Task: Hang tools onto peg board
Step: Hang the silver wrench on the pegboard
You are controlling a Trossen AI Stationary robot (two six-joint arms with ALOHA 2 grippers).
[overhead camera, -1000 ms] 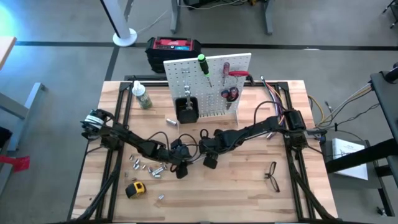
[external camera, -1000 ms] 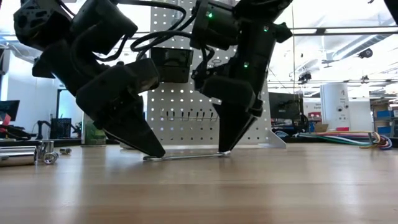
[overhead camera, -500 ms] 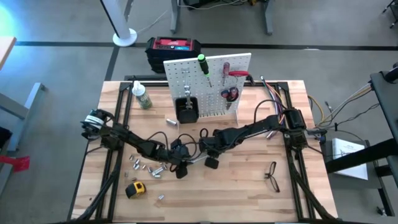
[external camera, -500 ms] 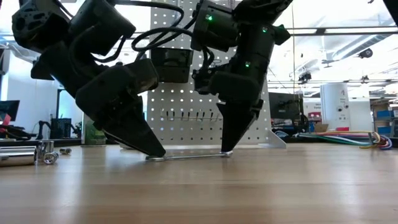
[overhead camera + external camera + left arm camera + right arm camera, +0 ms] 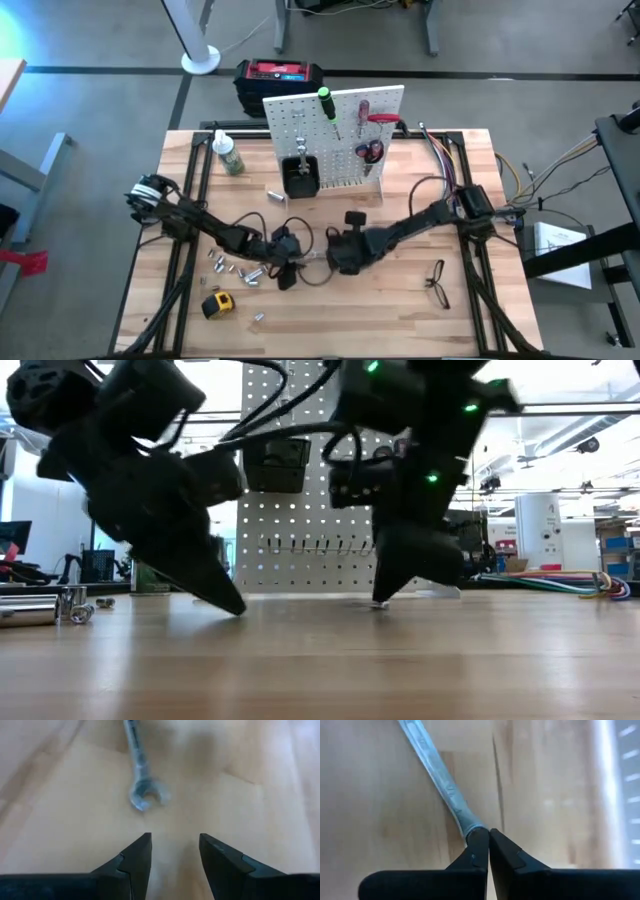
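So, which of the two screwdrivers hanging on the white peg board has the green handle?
The green-handled screwdriver hangs nearer the middle of the white perforated peg board; its bright green grip stands above the top edge. The red-handled screwdriver hangs beside it, toward the right arm's side.

right gripper [image 5: 489, 845] | jaws closed on wrench [image 5: 437, 775] | left backed off

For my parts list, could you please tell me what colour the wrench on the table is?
Silver: the wrench is bare shiny metal, seen best in the right wrist view.

Both arms reach low to mid-table; right claw [image 5: 489, 851] pinched closed, left claw [image 5: 174, 854] parted.
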